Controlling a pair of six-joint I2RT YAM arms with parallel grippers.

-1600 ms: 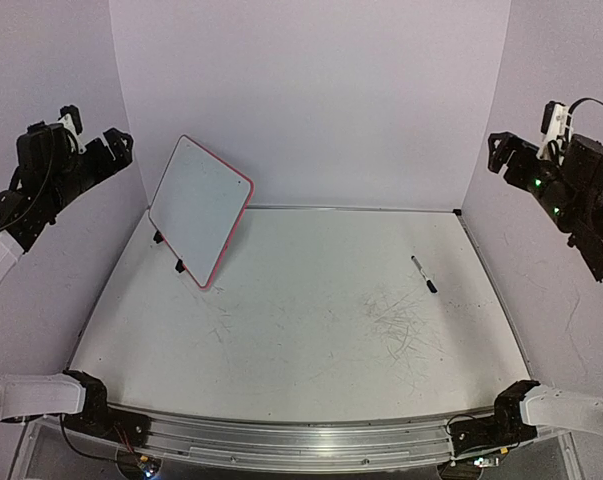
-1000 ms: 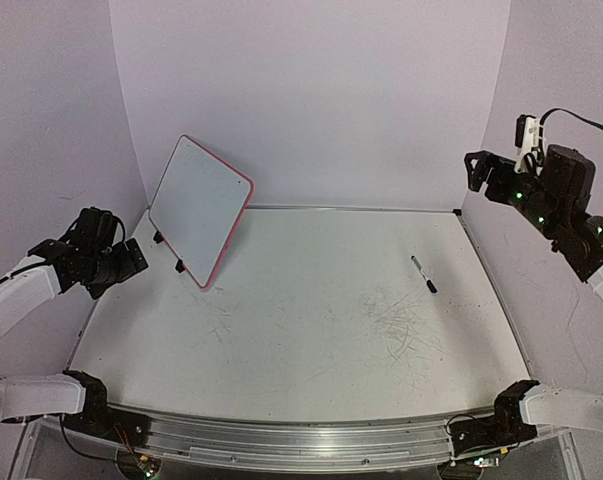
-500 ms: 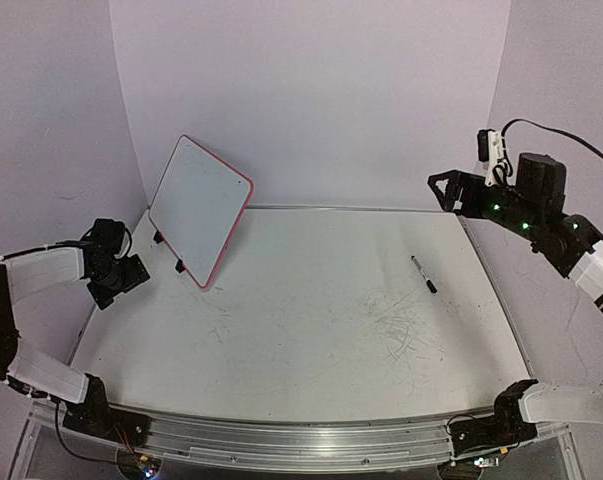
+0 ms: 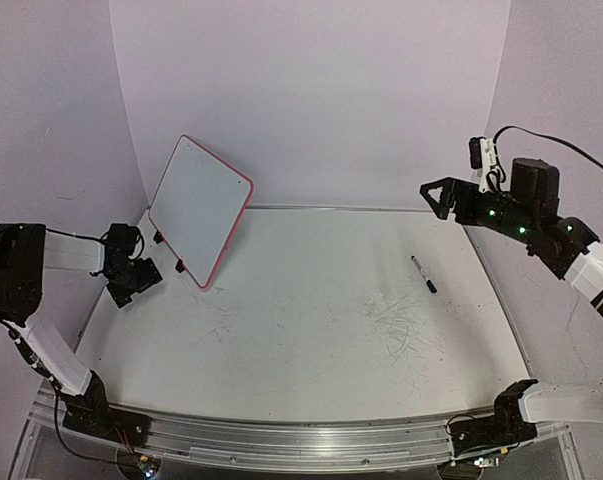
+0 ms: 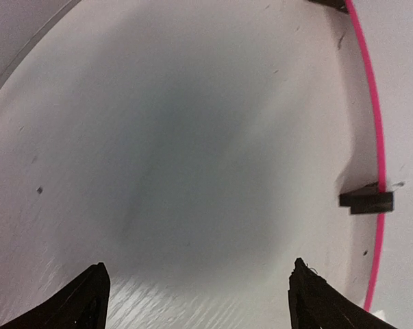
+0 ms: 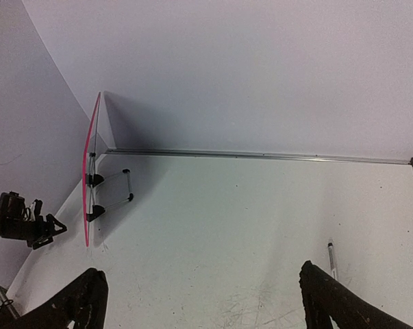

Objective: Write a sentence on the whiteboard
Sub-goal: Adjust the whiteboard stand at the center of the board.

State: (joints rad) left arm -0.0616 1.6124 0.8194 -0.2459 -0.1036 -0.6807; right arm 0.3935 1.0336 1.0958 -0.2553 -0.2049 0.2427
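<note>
1. Far left: the left gripper [image 4: 131, 280] sits low over the left edge of the table [image 4: 311, 350], close to the surface. I can't tell if it's actually touching. In the left wrist view the left gripper [image 5: 199, 301] has its fingers spread wide apart with only bare tabletop between them, so it's released and holding nothing.
2. Just to its right is the whiteboard [image 4: 199, 207]. It's standing in the far-left corner of the table on its black clip feet [image 4: 178, 266], tilted back, with its face turned toward the left arm. From above the face just reads as plain white. The left wrist cam catches its pink frame [image 5: 377, 103] and one foot [image 5: 367, 200] on the right. The right wrist cam sees the whiteboard [image 6: 90, 171] nearly edge-on.
3. Right of centre there's a patch of grey scratch scribbles [image 4: 406, 325] on the tabletop.
4. A marker [image 4: 424, 273] lies flat on the table just beyond the scribbles, with nothing touching it. It also shows up at [image 6: 331, 255].
5. Far right: the right gripper [image 4: 436, 195] is raised above the far-right corner, well above the marker. In its own wrist view the right gripper [image 6: 203, 301] is wide open and empty too.
</note>
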